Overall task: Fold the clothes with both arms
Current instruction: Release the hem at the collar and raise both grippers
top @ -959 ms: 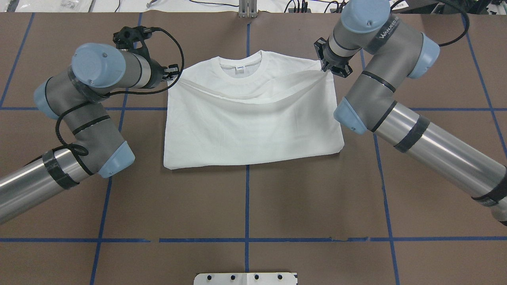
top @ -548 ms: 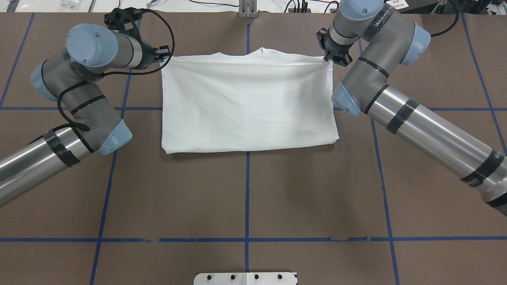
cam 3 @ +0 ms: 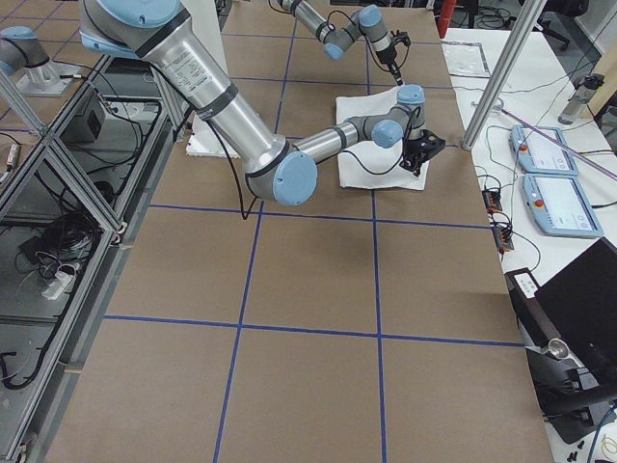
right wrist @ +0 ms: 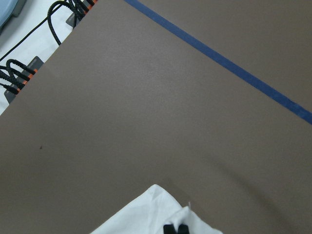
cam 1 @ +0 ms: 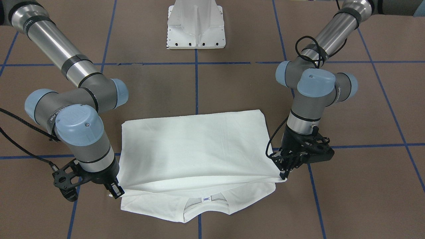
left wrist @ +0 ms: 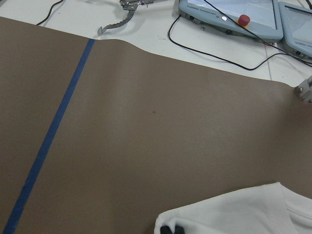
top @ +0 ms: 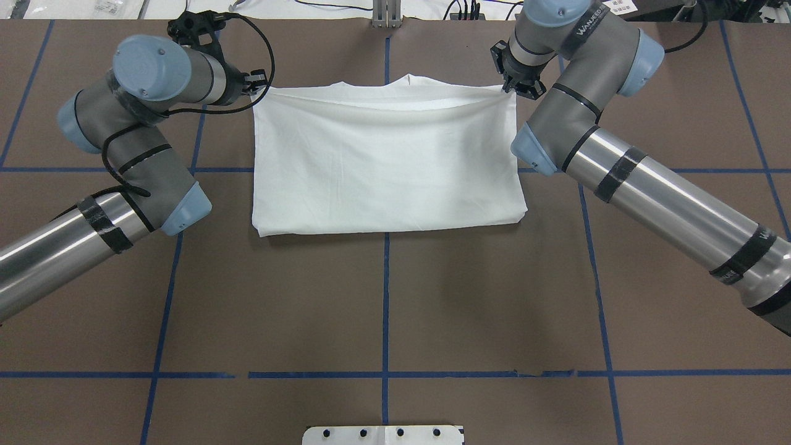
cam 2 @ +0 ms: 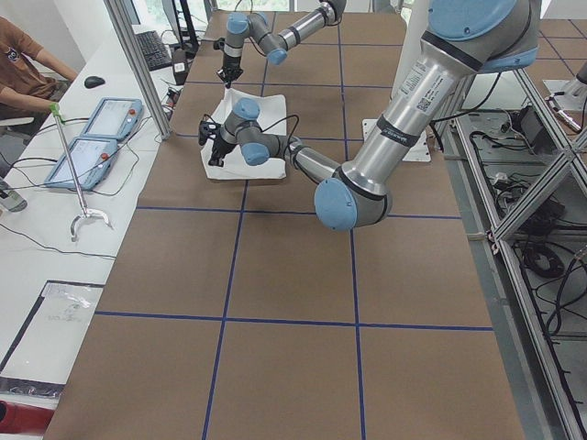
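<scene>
We see the white T-shirt [top: 383, 167] lying on the brown surface [top: 278, 296], on the side far from the robot's base [cam 1: 196, 26] and straddling the middle one of the blue tape lines [top: 385, 309]. It is folded over on itself, so from overhead it reads as a wide rectangle with its near edge flat on the surface.

The left end effector [top: 256, 83] is pinched narrow on the far left corner of the upper layer. The right end effector [top: 511, 91] is pinched narrow on the far right corner. In the left wrist view, the black fingertips [left wrist: 167, 229] sit close together at the bottom edge with white cloth right at them. The right wrist view shows the same: fingertips [right wrist: 169, 229] together, with a point of cloth just beside them.

From the front-facing camera, the edge of the upper layer runs between the two end effectors and sags a little in the middle. Beyond that edge, on the operators' side, a strip of the lower layer shows, with the ribbed collar [cam 1: 206, 205] and its small label [cam 1: 206, 199] in plain sight.

The left arm [top: 136, 161] and the right arm [top: 618, 167] reach in from opposite sides, each wrist bent down over its own corner of the T-shirt. Both end effectors are raised a little above the surface.
</scene>
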### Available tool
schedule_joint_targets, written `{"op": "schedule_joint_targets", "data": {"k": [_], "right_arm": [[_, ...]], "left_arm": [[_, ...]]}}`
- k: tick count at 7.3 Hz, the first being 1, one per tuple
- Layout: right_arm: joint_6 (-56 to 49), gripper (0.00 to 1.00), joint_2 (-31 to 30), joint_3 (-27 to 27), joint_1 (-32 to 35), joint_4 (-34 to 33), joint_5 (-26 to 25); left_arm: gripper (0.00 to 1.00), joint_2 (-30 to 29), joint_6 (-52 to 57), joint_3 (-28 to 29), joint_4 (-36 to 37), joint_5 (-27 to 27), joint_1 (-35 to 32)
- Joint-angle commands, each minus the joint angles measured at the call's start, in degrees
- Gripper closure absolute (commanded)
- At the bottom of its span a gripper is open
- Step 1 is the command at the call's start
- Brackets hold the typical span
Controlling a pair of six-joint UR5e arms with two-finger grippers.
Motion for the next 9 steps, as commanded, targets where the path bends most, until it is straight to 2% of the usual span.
{"op": "schedule_joint_targets", "data": {"k": [1,2,3,4,5,7,9], "right_arm": [[0.0,1.0,0.5,-0.8,0.0,0.4,-0.1],[0.0,0.27,0.4,-1.4,0.0,3.1,-0.7],[0.4,0.2,0.3,-1.3,0.2,3.4,-0.6],[0.9,0.16,0.1,-0.5,0.3,3.5,-0.2],[0.9,0.15,-2.7,3.9,0.3,3.1,0.1],[8.8,0.12,-16.3,22.2,-3.6,3.1,2.0],[15.3,0.07,-22.1,29.1,-8.9,3.0,-0.6]], "left_arm": [[0.94,-0.1,0.0,3.5,-4.6,0.0,0.0],[0.89,0.0,0.0,3.7,-5.5,0.0,-0.1],[0.62,0.0,0.0,3.7,-5.6,0.0,-0.1],[0.57,0.0,0.0,3.6,-5.7,-0.1,-0.2],[0.56,0.0,0.0,3.5,-5.7,-0.1,-0.2],[0.54,0.3,0.0,3.5,-7.3,-0.1,-0.2],[0.54,0.5,0.0,3.5,-7.3,-0.1,-0.2]]}}
